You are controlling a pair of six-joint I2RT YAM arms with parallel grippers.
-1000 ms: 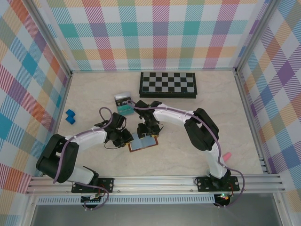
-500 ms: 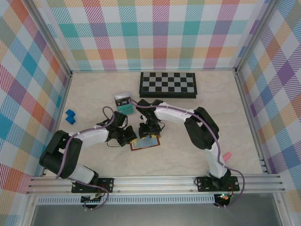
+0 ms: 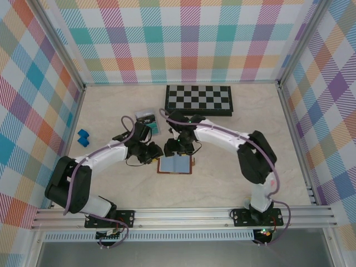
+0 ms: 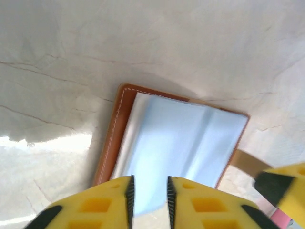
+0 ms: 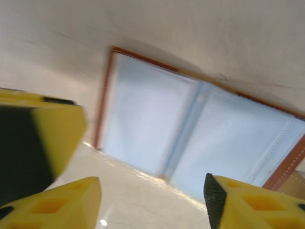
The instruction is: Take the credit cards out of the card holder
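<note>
The card holder (image 3: 176, 165) is lying spread open on the table (image 3: 233, 178), lining up, just below both claws. The left gripper (image 4: 148, 191) is hovering at its far left corner, fingers barely parted and gripping nothing. The right gripper (image 5: 150, 195) is hanging over the fold, spread wide and empty. I'm not making out any credit cards in the pockets. I'm guessing they're light, stiff and slick, best pinched by an exposed edge while the other claw is pinning the soft leather.

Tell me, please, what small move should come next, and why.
Probably lift both grippers on up and away from the card holder: the holder lies open and flat, and both grippers hover over it, jaws apart and empty.
</note>
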